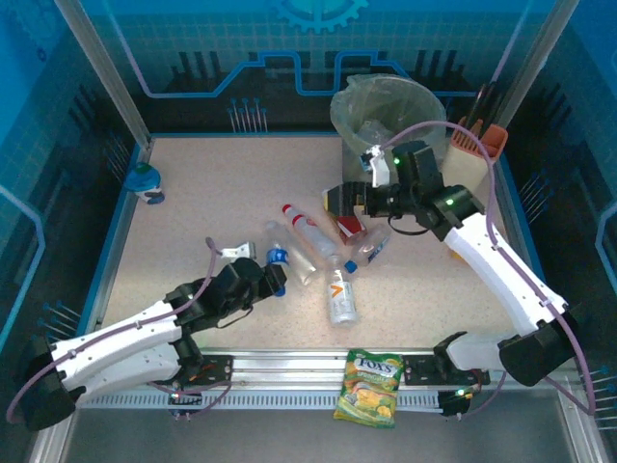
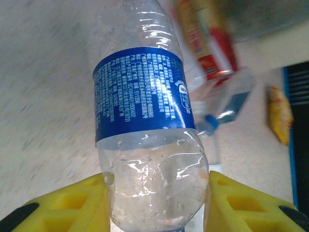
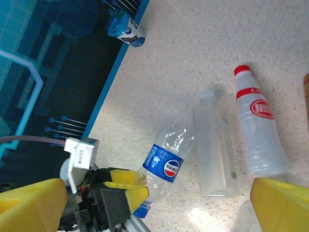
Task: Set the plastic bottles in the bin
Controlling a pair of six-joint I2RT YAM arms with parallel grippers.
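Grasp: blue-label bottle (image 2: 140, 92) was clamped at its near end between left gripper (image 2: 157, 193) fingers | judged light, thin-walled, slippery, crushable | right gripper (image 1: 339, 203) was spread wide, empty | bin (image 1: 424, 96) beyond it

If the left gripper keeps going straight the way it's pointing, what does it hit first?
The blue-labelled bottle: its base sits between the fingers of the left gripper. Beyond it lies a blurred red-labelled bottle, though how far off is unclear.
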